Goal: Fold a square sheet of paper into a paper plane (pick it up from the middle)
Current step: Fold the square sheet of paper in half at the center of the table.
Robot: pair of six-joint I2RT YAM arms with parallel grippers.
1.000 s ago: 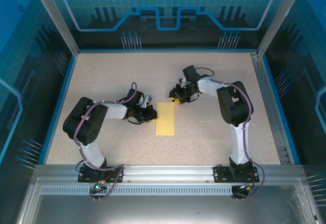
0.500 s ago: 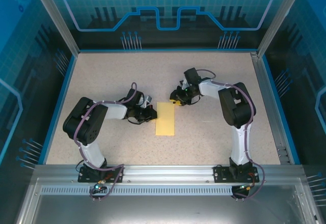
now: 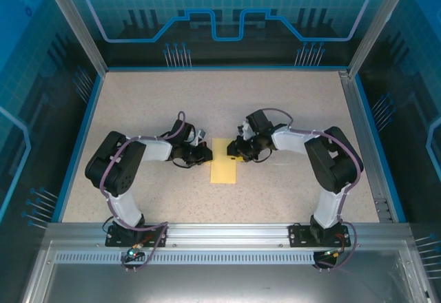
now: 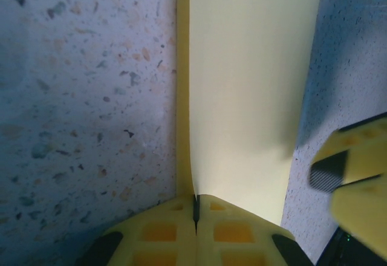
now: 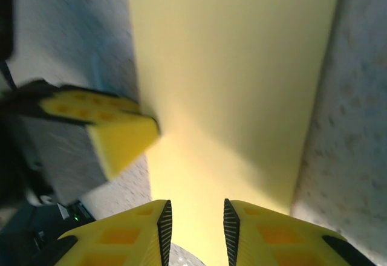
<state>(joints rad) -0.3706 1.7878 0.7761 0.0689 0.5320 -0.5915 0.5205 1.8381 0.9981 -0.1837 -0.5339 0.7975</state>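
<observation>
The square sheet of paper (image 3: 223, 162) lies on the table folded into a narrow pale-yellow rectangle, two layers showing at its left edge (image 4: 182, 97). My left gripper (image 3: 206, 153) is low at that left edge, shut on the paper (image 4: 248, 90), which runs into its closed jaws (image 4: 195, 210). My right gripper (image 3: 238, 153) hovers over the sheet's far right part, open, with the paper (image 5: 242, 78) visible through the gap between its fingers (image 5: 196, 225) and nothing between them. The two grippers face each other across the sheet.
The speckled beige tabletop (image 3: 158, 103) is bordered by a blue rim and metal frame posts (image 3: 362, 103). The left gripper's yellow finger (image 5: 118, 134) stands close to the right one. Both arm bases sit on the near rail (image 3: 220, 234).
The right arm swung nearer, bringing its gripper from beyond the sheet's far right corner to over the paper. The left arm and the paper have not moved.
</observation>
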